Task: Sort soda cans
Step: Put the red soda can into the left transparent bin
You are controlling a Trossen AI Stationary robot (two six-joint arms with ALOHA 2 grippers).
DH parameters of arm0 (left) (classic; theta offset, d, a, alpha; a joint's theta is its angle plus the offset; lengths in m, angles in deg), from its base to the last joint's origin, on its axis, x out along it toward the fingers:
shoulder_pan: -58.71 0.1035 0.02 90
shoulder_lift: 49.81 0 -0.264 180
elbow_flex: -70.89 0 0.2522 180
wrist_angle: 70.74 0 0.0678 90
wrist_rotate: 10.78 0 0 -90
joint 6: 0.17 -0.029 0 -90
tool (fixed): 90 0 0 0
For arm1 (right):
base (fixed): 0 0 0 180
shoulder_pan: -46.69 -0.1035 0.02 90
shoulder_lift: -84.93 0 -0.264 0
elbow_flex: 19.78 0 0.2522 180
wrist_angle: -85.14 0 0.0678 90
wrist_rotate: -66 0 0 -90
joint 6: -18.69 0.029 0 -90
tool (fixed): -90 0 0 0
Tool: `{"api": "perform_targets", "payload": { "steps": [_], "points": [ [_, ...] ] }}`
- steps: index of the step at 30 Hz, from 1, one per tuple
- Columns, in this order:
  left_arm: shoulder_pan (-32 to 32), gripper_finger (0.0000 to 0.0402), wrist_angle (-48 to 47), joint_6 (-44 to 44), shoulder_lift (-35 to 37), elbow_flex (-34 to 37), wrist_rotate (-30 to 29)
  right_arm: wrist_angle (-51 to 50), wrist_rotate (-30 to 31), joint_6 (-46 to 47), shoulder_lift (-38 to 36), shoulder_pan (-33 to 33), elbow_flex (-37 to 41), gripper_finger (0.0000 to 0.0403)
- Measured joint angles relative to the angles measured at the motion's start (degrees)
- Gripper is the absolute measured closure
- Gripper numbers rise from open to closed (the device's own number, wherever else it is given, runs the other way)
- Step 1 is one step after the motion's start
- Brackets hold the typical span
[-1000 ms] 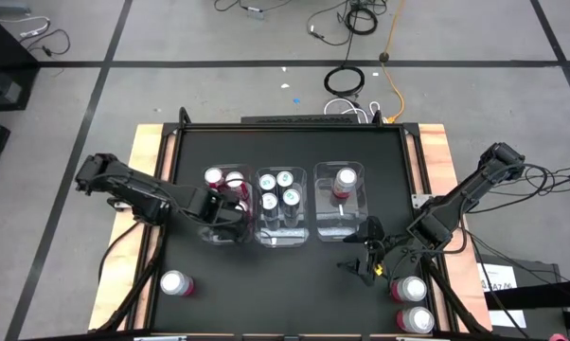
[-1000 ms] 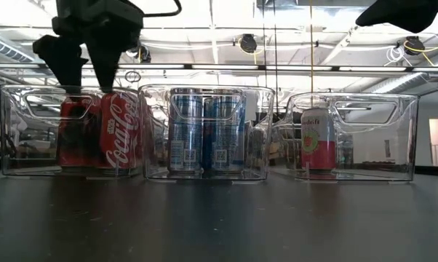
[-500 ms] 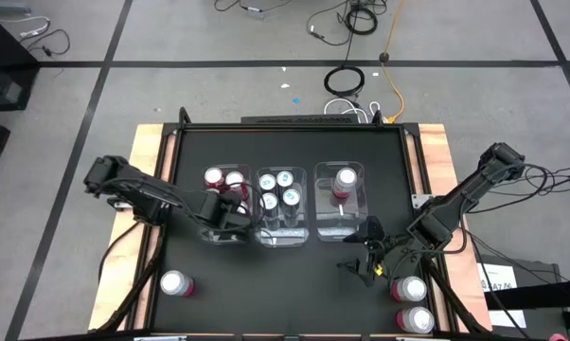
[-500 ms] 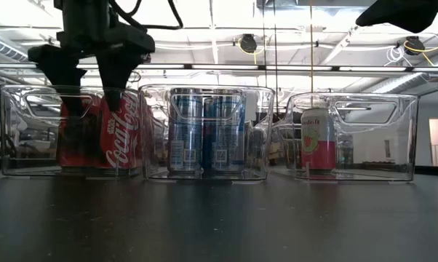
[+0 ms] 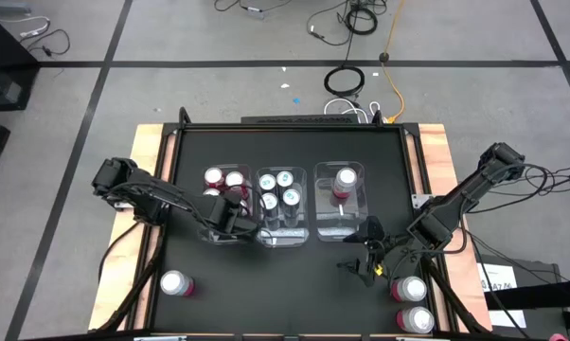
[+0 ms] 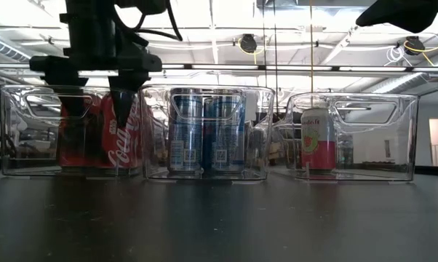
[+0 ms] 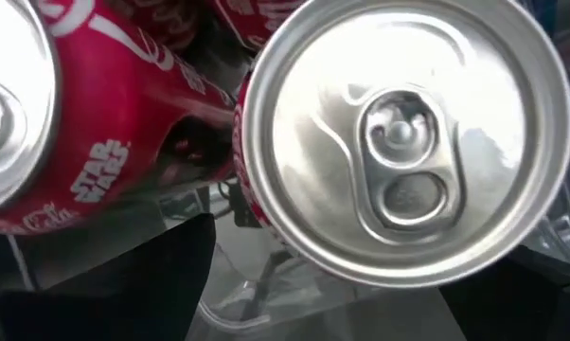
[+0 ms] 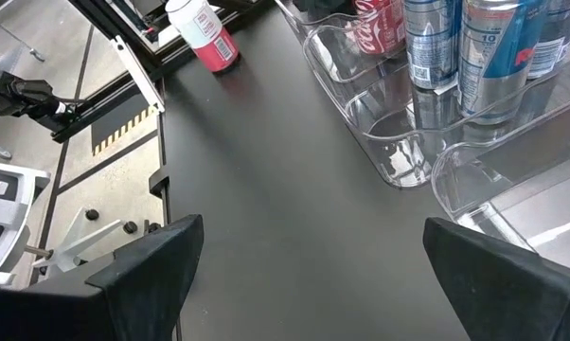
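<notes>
Fingers of my left gripper (image 6: pixel 94 87), spread apart, straddle a red can (image 7: pixel 403 142) inside the left bin (image 6: pixel 15 131), beside three other red cans (image 5: pixel 224 178). Step in hand, by my judgement: lowering around the can to grip it. Farther off, a pink can (image 5: pixel 175 283) waits on the table (image 5: pixel 285 275); my right gripper (image 5: pixel 367 254), open and empty, hovers near two more cans (image 5: pixel 410 289).

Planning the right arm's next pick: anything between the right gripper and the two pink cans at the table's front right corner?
Nothing visible. The right gripper, open, hovers over bare black table; the nearer pink silver-topped can and the one behind it stand just beside it, outside the clear plastic bins.
</notes>
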Motion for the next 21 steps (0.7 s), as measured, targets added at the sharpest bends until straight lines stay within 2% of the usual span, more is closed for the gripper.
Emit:
{"api": "perform_targets", "payload": {
  "steps": [9, 21],
  "points": [
    [0.0, 0.0026, -1.89, 4.26, -0.2, 0.0, -4.88, -0.17, 0.0, -0.01, 0.0, -0.01, 0.0, 0.0011],
    [0.0, 0.0026, -2.4, 7.4, -0.2, 0.0, -4.81, -0.33, 0.0, -0.02, 0.0, -0.02, 0.0, 0.0011]
  ]
}}
